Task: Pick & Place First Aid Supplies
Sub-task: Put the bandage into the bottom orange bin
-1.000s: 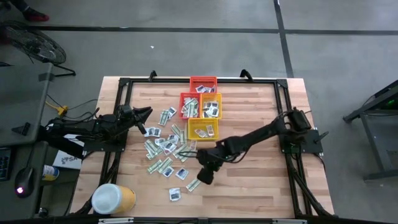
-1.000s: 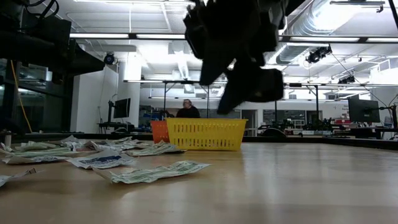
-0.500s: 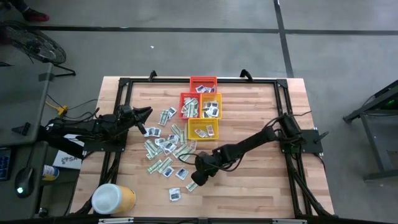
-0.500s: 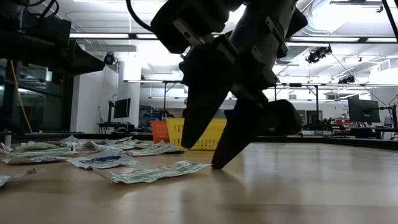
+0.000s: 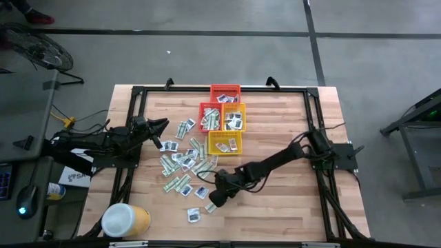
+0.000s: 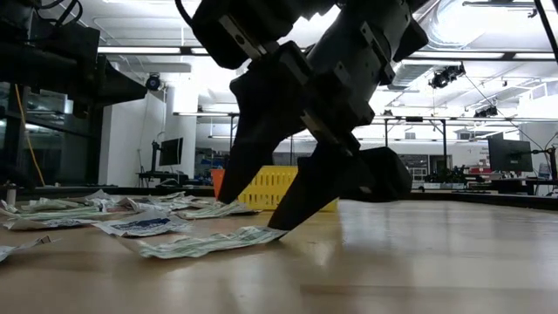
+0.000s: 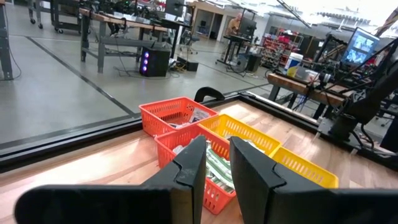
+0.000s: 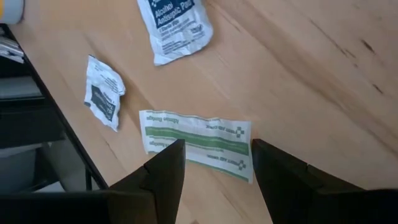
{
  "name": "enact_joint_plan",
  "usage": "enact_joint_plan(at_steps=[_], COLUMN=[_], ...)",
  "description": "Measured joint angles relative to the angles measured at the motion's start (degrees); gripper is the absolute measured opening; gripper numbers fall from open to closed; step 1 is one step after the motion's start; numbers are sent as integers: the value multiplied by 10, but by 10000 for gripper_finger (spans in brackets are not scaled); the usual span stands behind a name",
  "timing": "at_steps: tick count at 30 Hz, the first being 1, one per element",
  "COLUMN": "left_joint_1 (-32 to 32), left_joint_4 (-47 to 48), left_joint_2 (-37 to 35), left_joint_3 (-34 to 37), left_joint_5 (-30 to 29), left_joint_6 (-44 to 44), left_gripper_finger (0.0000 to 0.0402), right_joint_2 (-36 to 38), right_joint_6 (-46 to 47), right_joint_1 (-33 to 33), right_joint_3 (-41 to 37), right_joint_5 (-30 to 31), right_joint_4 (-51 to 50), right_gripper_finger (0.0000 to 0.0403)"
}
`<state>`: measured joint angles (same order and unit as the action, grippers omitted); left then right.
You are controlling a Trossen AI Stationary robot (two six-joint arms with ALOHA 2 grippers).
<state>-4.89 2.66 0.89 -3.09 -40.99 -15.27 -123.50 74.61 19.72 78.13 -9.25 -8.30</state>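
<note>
Right gripper: lowered to the worktop over a green-and-white strip, on the side of the yellow basket nearer the front edge; fingers spread wide, one to each side of the strip, nothing pinched.
Green-and-white strip: seen lying flat on the wood between the fingertips in the right wrist view; in the low view one fingertip is seen at its end.
Neighbouring packets: a white packet with blue print and a small white square with a dark mark lie beside the strip, apart from it.
Loose supplies: scattered on the worktop beside the yellow basket, towards the left arm.
Baskets: a red basket, a second red one and an orange one are grouped behind the yellow basket; packets are seen inside all four.
Left gripper: held above the worktop, well apart from the yellow basket; fingers set slightly apart, holding nothing.
Yellow tub: lies at the front corner, far from the yellow basket.
</note>
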Motion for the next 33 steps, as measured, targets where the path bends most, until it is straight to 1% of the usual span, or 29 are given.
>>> enact_joint_plan(at_steps=[6, 9, 28, 33], left_joint_1=[0, 0, 0, 0], left_joint_4=[0, 0, 0, 0], left_joint_2=[0, 0, 0, 0], left_joint_3=[0, 0, 0, 0], left_joint_5=[0, 0, 0, 0], left_joint_6=[0, 0, 0, 0], left_gripper_finger=[73, 73, 73, 73], right_joint_2=[-1, -1, -1, 0], right_joint_6=[-27, -30, -26, -25], right_joint_1=[9, 13, 13, 14], right_joint_3=[0, 0, -2, -3], right_joint_5=[16, 28, 49, 56], right_joint_4=[-11, -21, -37, -28], right_gripper_finger=[179, 167, 9, 2])
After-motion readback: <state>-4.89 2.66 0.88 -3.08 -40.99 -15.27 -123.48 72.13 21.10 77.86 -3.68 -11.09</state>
